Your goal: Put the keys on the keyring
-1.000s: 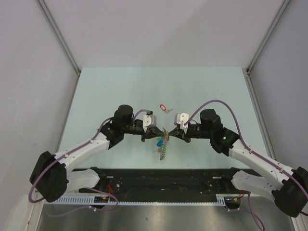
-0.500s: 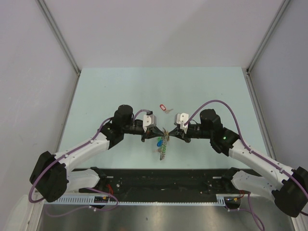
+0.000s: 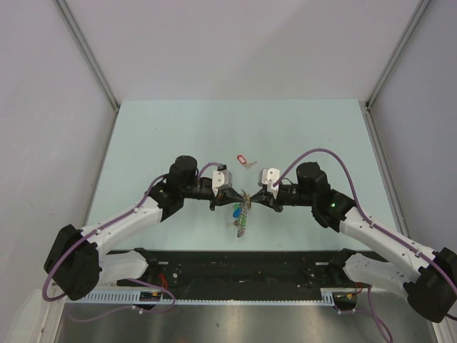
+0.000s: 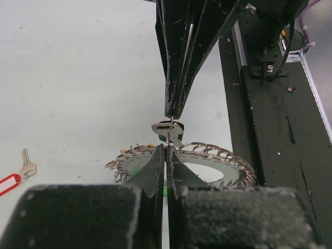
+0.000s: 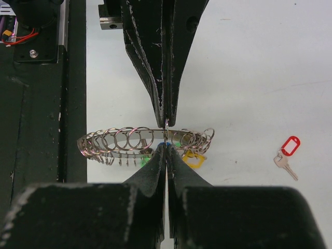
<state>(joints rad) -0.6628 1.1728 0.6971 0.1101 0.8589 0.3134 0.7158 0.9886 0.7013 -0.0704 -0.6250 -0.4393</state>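
**A:** What has changed over the last second?

**B:** Next to nothing that the overhead view shows. The left gripper [image 4: 166, 149] and the right gripper [image 5: 166, 147] stand tip to tip above the middle of the table [image 3: 178, 136], just where they stood a second ago. Both arms keep the same bend.

**A:** And the keyring?

**B:** The keyring [image 5: 124, 139] is held between the two tips, in the same spot as before. From overhead it shows edge-on, a narrow bundle running toward the arm bases, with a blue tag [image 3: 235, 213] on its left side. The right wrist view shows it as an arc crowded with small split loops, with a yellow tag [image 5: 193, 160] just under it.

**A:** How do the jaws stand?

**B:** Both pairs are pressed all but together, with only a hairline slit between the fingers. Each pinches at its very tip a thin strand of wire that runs straight from one gripper to the other. It looks to belong to the keyring, though the join is hidden behind the fingers.

**A:** Is a key there?

**B:** A silver key [image 4: 167, 128] sits on that strand in the small gap between the tips, its blade slanting down toward the loops.

**A:** Any others?

**B:** One red-tagged key [image 5: 290, 146] lies flat on the table beyond the grippers, well apart from them. It has not moved.
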